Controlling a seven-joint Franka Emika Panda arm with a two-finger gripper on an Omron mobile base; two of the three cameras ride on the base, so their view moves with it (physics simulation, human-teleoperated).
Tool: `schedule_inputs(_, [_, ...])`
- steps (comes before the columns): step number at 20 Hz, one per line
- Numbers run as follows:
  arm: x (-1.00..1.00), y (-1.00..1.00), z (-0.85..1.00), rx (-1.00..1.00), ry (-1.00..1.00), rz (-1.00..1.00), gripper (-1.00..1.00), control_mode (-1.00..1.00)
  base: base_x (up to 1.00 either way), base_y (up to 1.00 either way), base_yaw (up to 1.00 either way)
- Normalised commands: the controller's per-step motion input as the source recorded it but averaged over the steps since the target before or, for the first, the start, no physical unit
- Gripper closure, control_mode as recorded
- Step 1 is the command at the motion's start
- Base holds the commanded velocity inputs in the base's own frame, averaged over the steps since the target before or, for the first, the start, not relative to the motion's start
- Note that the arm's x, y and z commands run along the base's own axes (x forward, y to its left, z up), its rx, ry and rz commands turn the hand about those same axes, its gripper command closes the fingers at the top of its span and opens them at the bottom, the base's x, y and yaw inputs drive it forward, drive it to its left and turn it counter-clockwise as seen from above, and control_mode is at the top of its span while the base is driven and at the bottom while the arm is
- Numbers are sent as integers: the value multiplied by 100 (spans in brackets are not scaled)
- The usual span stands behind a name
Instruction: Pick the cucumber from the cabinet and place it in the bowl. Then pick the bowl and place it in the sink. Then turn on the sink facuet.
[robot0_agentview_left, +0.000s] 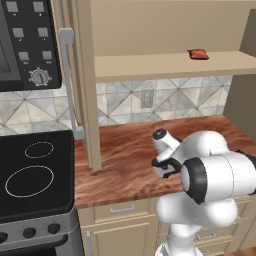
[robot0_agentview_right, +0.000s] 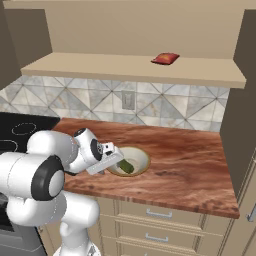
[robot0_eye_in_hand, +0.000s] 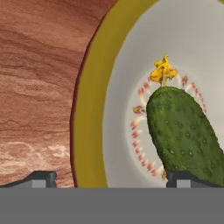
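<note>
Cucumber (robot0_eye_in_hand: 183, 131) lying inside bowl (robot0_eye_in_hand: 89, 113), directly below claw (robot0_eye_in_hand: 111, 177), close under right fingertip (robot0_eye_in_hand: 183, 178); jaws spread wide, gripping nothing; bowl resting on wooden counter (robot0_agentview_right: 190, 165) beneath claw; red item (robot0_agentview_right: 165, 59) on cabinet (robot0_agentview_right: 130, 67) shelf, well above

Bare counter (robot0_agentview_right: 190, 165) lies right of the bowl (robot0_agentview_right: 142, 159) — the shelf (robot0_agentview_right: 125, 67) overhangs well above.

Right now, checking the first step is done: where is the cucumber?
The cucumber lies inside the bowl on the wooden counter, just right of the gripper in the right base view.
</note>
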Motion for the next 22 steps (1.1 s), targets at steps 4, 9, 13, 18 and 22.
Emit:
schedule_inputs(4, [19, -13, -13, 0, 0, -3, 100, -100, 0, 0, 0])
schedule_inputs(9, [0, -9, 0, 0, 0, -1, 100, -100, 0, 0, 0])
schedule_inputs(13, [0, -14, 0, 0, 0, 0, 100, -100, 0, 0, 0])
schedule_inputs(18, [-11, -20, 37, 0, -1, 10, 100, -100, 0, 0, 0])
schedule_inputs(22, [-54, -25, 85, 0, -13, 20, 100, -100, 0, 0, 0])
